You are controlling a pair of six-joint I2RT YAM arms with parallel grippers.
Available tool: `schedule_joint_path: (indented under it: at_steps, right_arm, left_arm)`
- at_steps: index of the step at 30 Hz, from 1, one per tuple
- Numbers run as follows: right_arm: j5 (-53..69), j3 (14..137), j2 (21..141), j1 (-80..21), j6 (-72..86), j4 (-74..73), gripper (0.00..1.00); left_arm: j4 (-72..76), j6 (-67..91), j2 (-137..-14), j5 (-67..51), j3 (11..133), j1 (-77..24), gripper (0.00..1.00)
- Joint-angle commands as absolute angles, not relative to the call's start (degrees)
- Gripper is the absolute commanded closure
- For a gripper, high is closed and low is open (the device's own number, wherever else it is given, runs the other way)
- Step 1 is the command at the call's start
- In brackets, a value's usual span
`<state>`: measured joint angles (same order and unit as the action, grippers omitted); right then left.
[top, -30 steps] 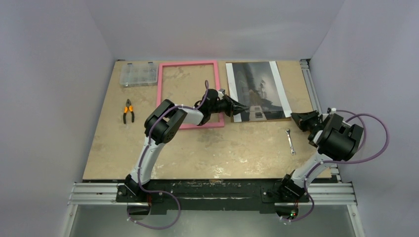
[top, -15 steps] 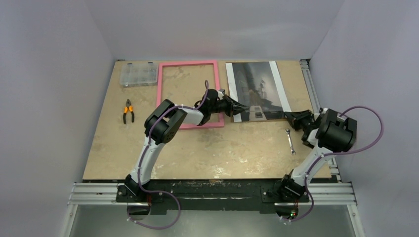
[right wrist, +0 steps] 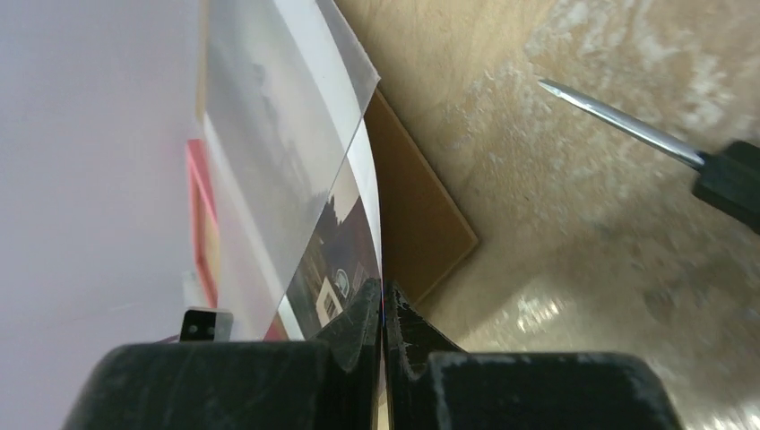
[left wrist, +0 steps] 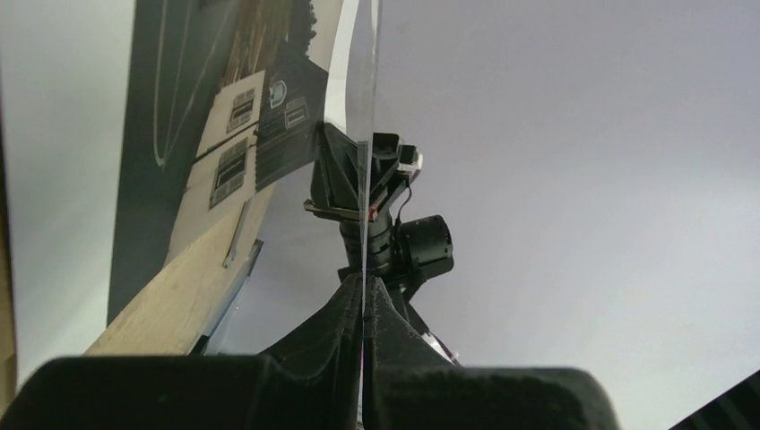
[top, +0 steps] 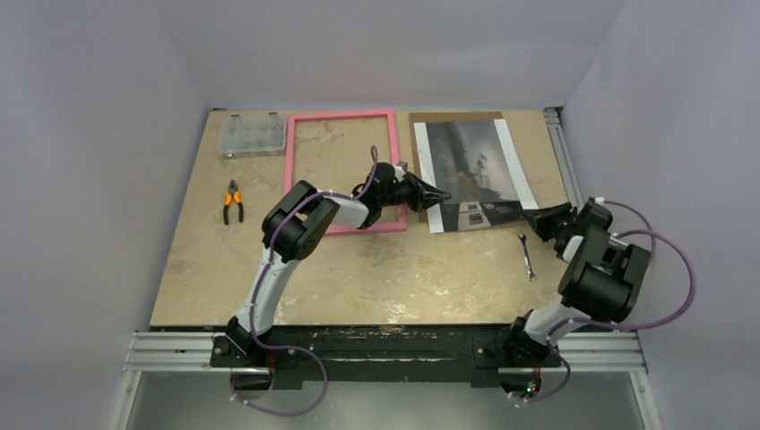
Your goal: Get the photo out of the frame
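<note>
From my station I count one pink frame [top: 341, 115], one photo [top: 470, 166], one brown backing board [top: 457, 116], one clear compartment box [top: 252, 136], one pair of pliers [top: 233, 201] and one wrench [top: 526, 256] on the single desk [top: 358, 278], plus two arms, each with one tool: left tool [top: 442, 194], right tool [top: 529, 215]

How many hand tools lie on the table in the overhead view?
2: orange-handled pliers left of the pink frame, and a small wrench just near of the right gripper. The right arm may hide another.
</note>
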<state>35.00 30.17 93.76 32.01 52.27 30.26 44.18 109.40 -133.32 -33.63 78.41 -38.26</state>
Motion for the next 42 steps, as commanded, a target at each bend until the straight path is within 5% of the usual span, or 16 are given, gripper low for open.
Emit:
schedule_joint_path:
  at_steps: [1,16,22,26,32,39,42]
  right_arm:
    - [25.65,35.71,86.19,32.44,39.81,-0.41,1.0]
    - [16.73,41.47,54.25,32.46,29.76,-37.11,1.0]
    - [15.48,53.19,40.35,32.43,32.07,-48.87,1.0]
    - [16.75,68.57,41.77,32.43,31.69,-56.65,1.0]
    - [30.93,90.6,47.62,31.74,33.44,-59.08,1.0]
    - [49.12,95.33,54.04,30.11,48.15,-42.5,1.0]
    - [48.14,94.23,56.7,26.96,57.78,-29.2,1.0]
  left_arm:
    - [48.65,109.65,-133.29,-32.26,77.14,-37.82,1.0]
    - [46.15,105.85,-132.99,-32.24,74.91,-37.88,1.0]
    - [44.55,104.66,-133.25,-33.78,74.76,-37.79,1.0]
    - [41.42,102.22,-132.47,-34.16,74.06,-37.79,1.0]
    - [37.84,101.63,-132.0,-33.93,73.74,-37.98,0.8]
    - [27.93,96.95,-126.39,-33.73,73.78,-37.97,0.44]
    - [24.15,94.68,-122.84,-33.52,72.47,-37.8,0.33]
